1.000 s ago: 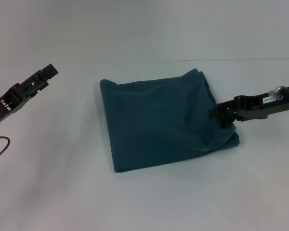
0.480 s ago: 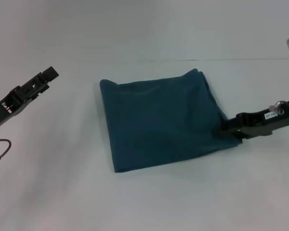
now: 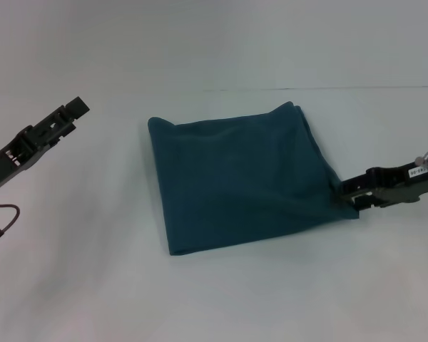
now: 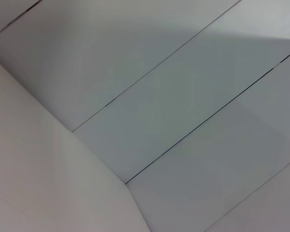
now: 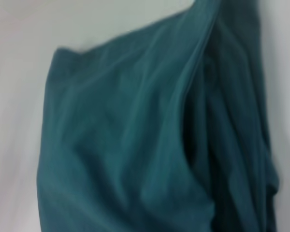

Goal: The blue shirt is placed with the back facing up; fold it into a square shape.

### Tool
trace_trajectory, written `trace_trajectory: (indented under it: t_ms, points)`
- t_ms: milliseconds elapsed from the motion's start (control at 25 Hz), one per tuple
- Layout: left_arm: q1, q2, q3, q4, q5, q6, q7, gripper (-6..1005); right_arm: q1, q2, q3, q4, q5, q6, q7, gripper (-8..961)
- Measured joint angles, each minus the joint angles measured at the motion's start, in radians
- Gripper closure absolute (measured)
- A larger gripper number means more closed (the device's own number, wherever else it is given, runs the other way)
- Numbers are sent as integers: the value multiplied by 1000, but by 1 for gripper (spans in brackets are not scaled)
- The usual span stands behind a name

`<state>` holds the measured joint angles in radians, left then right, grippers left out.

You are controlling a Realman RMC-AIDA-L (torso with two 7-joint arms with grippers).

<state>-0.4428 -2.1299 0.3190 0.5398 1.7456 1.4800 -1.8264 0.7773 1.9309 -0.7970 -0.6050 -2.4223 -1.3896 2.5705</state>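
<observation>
White desk (image 3: 221,299) fills almost all of the head view, with a thin dark seam across it at the far side. On the middle of the desk lies the shirt (image 3: 235,178), folded into a shape close to a square, plain dark teal on top. Its edges are a little tilted: the far corner at about 1 o'clock rises to a small point, and the near corner at about 4 o'clock is drawn out to a thin tip toward the right. Soft creases run from this tip across the cloth.

At 3 o'clock from the shirt, low over the desk, is the right hand (image 3: 351,197). Its tip meets the drawn-out corner of the shirt, but I cannot tell how far its fingers are open or if they have hold of the cloth. The right wrist view shows the shirt (image 5: 150,140) from close, with deep folds and stacked layers along one side and white desk (image 5: 14,96) around it.

At 9 o'clock, well apart from the shirt, the left hand (image 3: 75,108) hangs above the desk with nothing in it; I cannot tell how far it is open. A thin cable (image 3: 3,217) curls under its arm. The left wrist view shows only pale grey panels (image 4: 183,111) with dark thin seams.
</observation>
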Motion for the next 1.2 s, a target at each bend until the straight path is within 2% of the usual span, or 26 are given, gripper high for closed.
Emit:
trace_trajectory:
  t_ms: [320,400,440,560,680,840,1200]
  points:
    - [-2,3,8,1,5,-12,-20,139,-41,-4,109,-80,11,-30,-5,270]
    - [-5,7,32,8,24,-12,-78,143,-43,-11,125,-121,17,-59,-8,270]
    - [-6,10,51,15,37,-10,-114,145,-38,-26,124,-169,14,-93,-6,270]
    - [-5,18,139,65,139,-7,-346,152,-35,-38,131,-214,11,-114,0,270]
    - [-10,22,196,112,268,-3,-572,158,-35,-49,181,-260,13,-141,7,270]
    - [-21,21,224,105,292,7,-664,167,-39,-52,246,-275,17,-181,9,270]
    - [-61,6,373,67,303,-100,-757,190,-51,-53,257,-268,33,-192,3,270]
